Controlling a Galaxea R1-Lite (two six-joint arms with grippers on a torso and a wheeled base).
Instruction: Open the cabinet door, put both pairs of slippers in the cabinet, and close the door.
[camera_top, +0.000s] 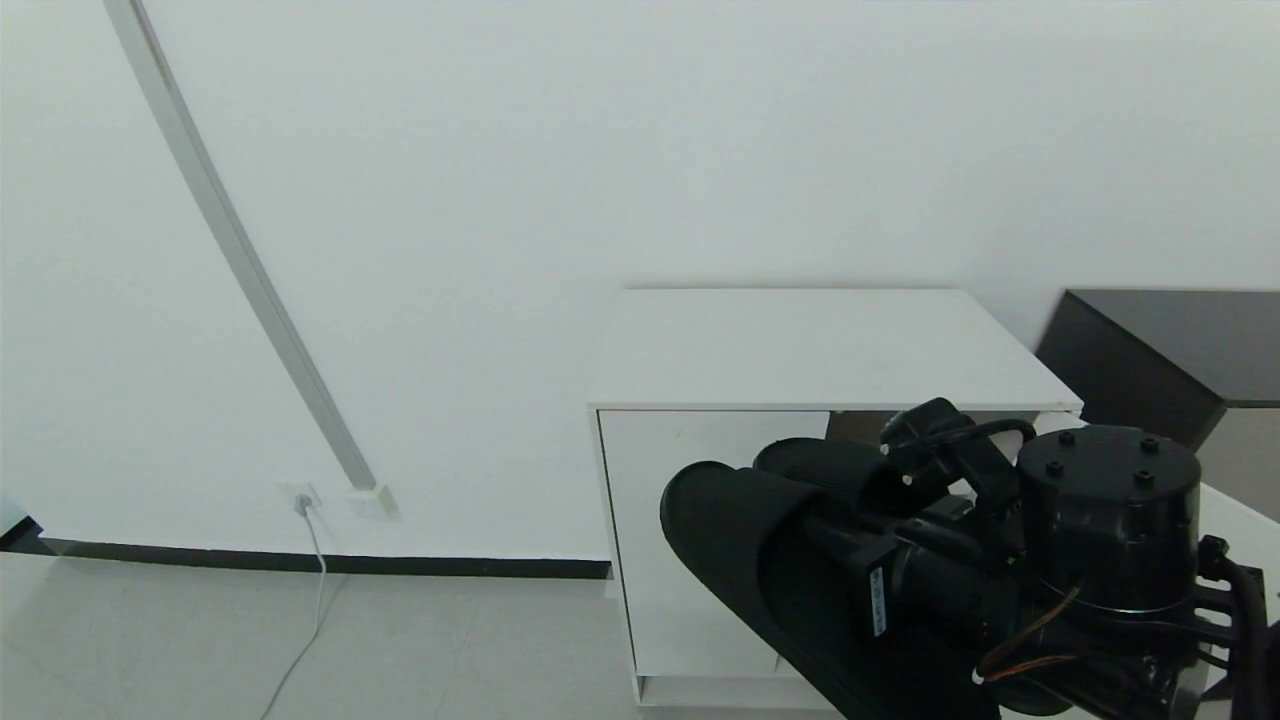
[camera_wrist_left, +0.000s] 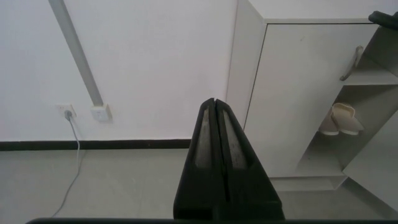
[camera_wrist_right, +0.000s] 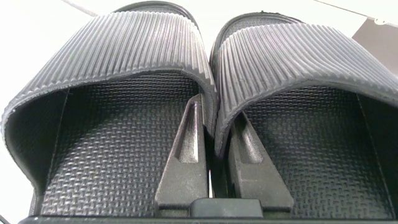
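A pair of black ribbed slippers (camera_top: 740, 520) hangs in the air in front of the white cabinet (camera_top: 830, 350). My right gripper (camera_wrist_right: 214, 109) is shut on the touching inner edges of the two black slippers (camera_wrist_right: 149, 56), with one finger (camera_wrist_right: 186, 149) inside each. The arm (camera_top: 1100, 530) comes in from the lower right. The cabinet's left door (camera_wrist_left: 298, 93) is closed, while the right side stands open. A beige pair of slippers (camera_wrist_left: 341, 119) lies on a shelf inside. My left gripper (camera_wrist_left: 214, 106) is shut and empty, held low, left of the cabinet.
A dark table (camera_top: 1170, 340) stands right of the cabinet. On the wall to the left, a slanting conduit (camera_top: 230, 240) runs down to a socket (camera_top: 300, 497) with a cable (camera_top: 310, 600) trailing over the bare floor.
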